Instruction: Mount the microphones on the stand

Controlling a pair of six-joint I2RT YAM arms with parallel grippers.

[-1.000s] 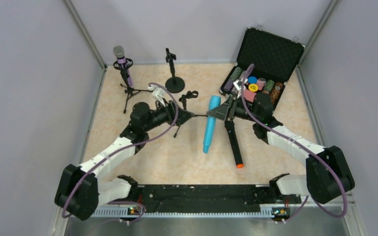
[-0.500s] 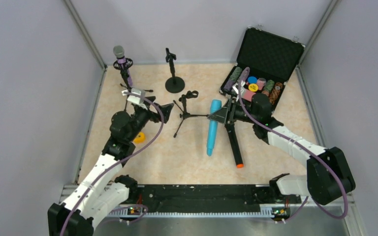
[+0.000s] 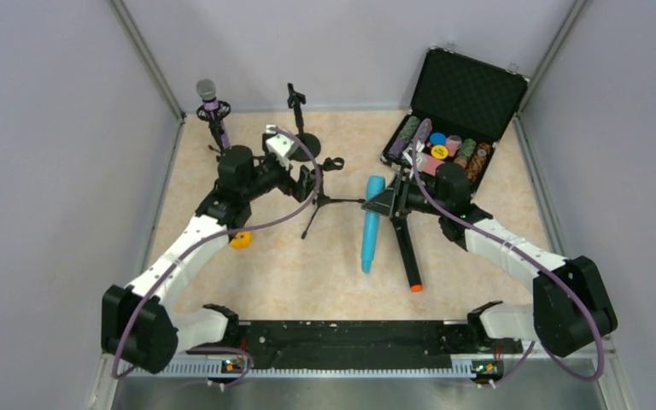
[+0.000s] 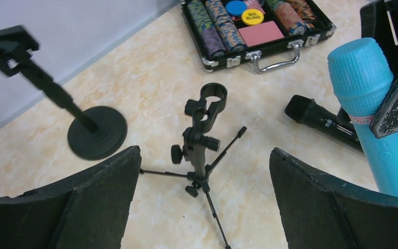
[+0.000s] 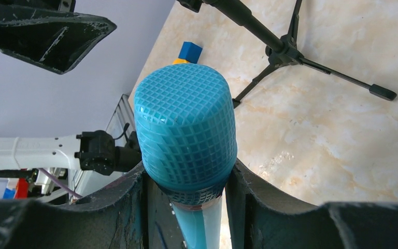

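Mid-bench, left tool (image 3: 310,181) hangs wide open over the black tripod stand (image 4: 203,137), with bare marbled bench (image 3: 307,273) around its thin legs. Right tool (image 5: 186,176) clamps the light-blue microphone (image 5: 186,129) just under its gridded head. Black orange-tipped microphone (image 3: 406,248) lies just beside. Glittery purple microphone (image 3: 212,107) sits in the back-left stand (image 3: 219,132) by the wall corner.

Bare tabletop (image 4: 150,72) between tripod stand (image 4: 203,140) and case (image 4: 316,35)

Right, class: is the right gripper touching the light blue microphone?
Touching. The right wrist view shows the right gripper pressing its fingers against both sides of the light blue microphone, just below its head.
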